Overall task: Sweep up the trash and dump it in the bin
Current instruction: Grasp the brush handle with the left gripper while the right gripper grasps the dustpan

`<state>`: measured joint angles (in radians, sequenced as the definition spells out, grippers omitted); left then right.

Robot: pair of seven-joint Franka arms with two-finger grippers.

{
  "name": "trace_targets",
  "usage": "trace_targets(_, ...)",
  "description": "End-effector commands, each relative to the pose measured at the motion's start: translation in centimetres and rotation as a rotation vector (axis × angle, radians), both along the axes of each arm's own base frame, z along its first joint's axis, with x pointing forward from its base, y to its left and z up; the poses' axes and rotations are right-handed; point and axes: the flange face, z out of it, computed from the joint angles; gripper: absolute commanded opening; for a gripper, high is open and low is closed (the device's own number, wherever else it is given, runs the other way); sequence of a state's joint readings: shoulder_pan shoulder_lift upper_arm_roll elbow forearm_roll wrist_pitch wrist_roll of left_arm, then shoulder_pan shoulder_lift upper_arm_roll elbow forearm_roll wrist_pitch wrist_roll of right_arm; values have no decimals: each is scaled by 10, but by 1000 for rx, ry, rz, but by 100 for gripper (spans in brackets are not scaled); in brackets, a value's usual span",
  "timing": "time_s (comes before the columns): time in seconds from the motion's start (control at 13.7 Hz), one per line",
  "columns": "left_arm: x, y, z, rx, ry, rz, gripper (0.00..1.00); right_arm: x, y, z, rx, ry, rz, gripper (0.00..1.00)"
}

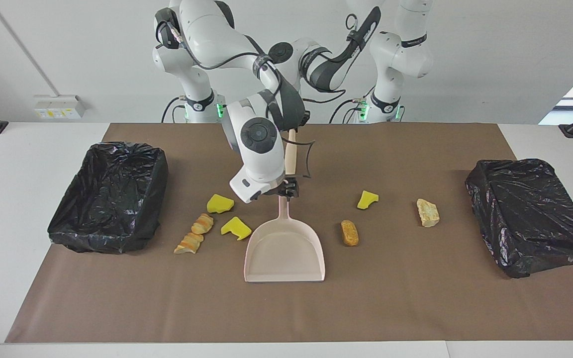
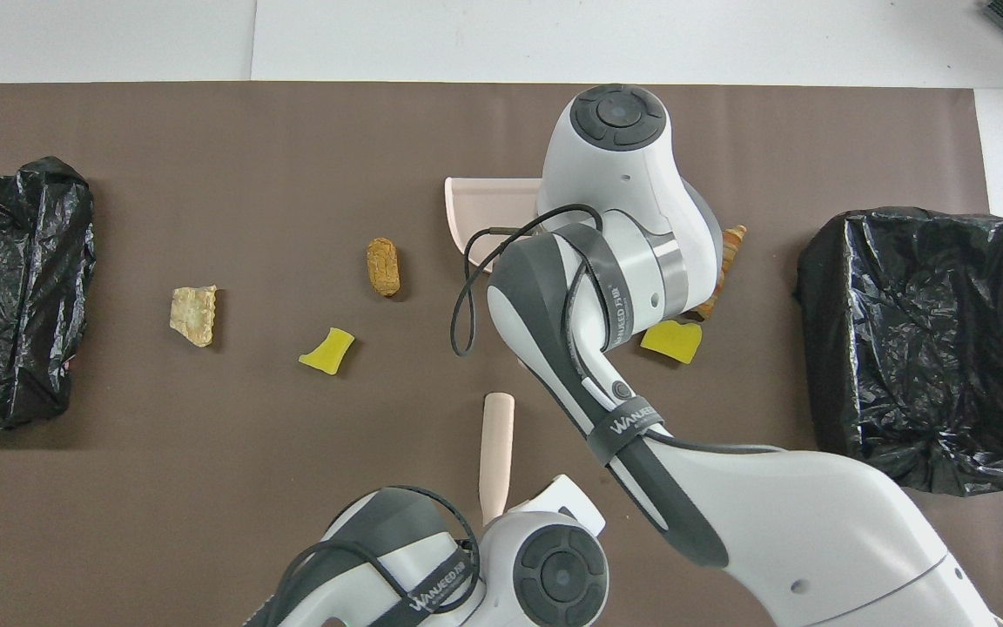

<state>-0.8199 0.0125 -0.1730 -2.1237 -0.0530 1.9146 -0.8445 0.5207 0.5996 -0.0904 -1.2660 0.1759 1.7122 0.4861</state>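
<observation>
The left claw (image 1: 292, 130) is clamped on the top of the brush (image 1: 291, 155), which is held roughly level near the robots' edge of the brown mat; the right claw (image 1: 286, 191) hovers with its fingers apart well above the dustpan's (image 1: 285, 248) handle, not yet closed on it as far as the facing view shows. The trash lies loose on the desk (image 1: 540, 134) in two groups. Toward the right arm's end, two yellow sponge chunks (image 1: 220, 204) and one long striped bread piece (image 1: 194, 238) sit just beside the pan. Toward the left arm's end lie a brown roll (image 1: 349, 232), a small yellow chunk (image 1: 367, 199) and a pale crust (image 1: 428, 213), which is nearest the other bin (image 1: 530, 214). The main risk is crowding — both arms meet over the middle, and the right wrist is over the dustpan that the brush points at, so any lift or swing could knock the brush askew in its grip. A grip on the very tip of the handle may let the pan tilt and spill. Light sponge could also skid past the pan's lip, or be nudged away from the bin (image 1: 110, 194) at the right arm's end.
</observation>
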Motion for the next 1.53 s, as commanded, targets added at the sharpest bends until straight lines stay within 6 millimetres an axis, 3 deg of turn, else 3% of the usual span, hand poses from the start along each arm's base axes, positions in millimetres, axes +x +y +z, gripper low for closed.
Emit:
trace_targets(0.0, 13, 48, 32, 63, 24, 81, 0, 4, 15, -11, 25, 1, -13, 100)
trace_targets(0.07, 28, 69, 38, 90, 35, 127, 0, 1, 21, -16, 29, 2, -5, 100)
trace_targets(0.36, 86, 154, 61, 141, 13, 313, 0, -5, 18, -27, 28, 21, 25, 100)
trace_targets(0.8, 164, 280, 59, 249, -106, 509, 0, -30, 13, -38, 25, 45, 53, 100)
trace_targets(0.87, 176, 298, 57, 265, -136, 525, 0, -38, 21, -37, 21, 53, 67, 100)
trace_targets(1.09, 205, 333, 29, 258, -140, 475, 0, -42, 26, -36, 19, 56, 64, 100)
trace_targets(1.24, 221, 369, 6, 240, -95, 418, 0, -44, 25, -37, 19, 60, 65, 100)
trace_targets(1.46, 232, 376, -29, 215, -57, 369, 0, -46, 14, -51, 31, 28, 51, 98)
